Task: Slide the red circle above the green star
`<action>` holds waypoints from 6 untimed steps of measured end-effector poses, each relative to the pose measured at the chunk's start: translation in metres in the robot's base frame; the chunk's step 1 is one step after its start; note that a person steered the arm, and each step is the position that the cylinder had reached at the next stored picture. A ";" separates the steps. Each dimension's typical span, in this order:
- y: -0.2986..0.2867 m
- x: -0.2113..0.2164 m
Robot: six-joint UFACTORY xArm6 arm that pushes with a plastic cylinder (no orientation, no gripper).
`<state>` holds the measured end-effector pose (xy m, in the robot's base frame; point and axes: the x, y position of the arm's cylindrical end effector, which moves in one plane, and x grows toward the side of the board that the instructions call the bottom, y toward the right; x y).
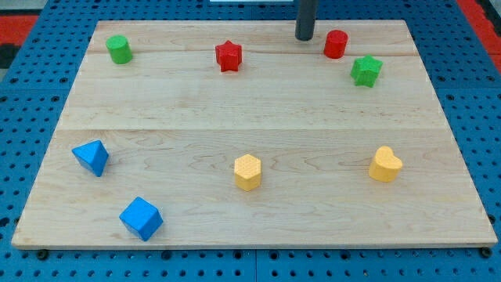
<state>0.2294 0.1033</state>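
The red circle point(336, 44) stands near the view's top right on the wooden board point(250, 102). The green star point(365, 70) lies just below and to the right of it, a small gap between them. My tip point(304, 37) is at the view's top, just left of the red circle and not touching it. The rod comes down from the top edge of the view.
A red star point(228, 56) lies left of my tip. A green circle point(119, 49) is at the top left. A blue triangle point(91, 157) and a blue cube point(141, 218) are at the bottom left. A yellow hexagon point(247, 172) and a yellow heart point(384, 164) lie lower down.
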 end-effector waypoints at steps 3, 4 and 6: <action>0.024 0.031; 0.036 0.039; 0.036 0.039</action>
<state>0.2687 0.1396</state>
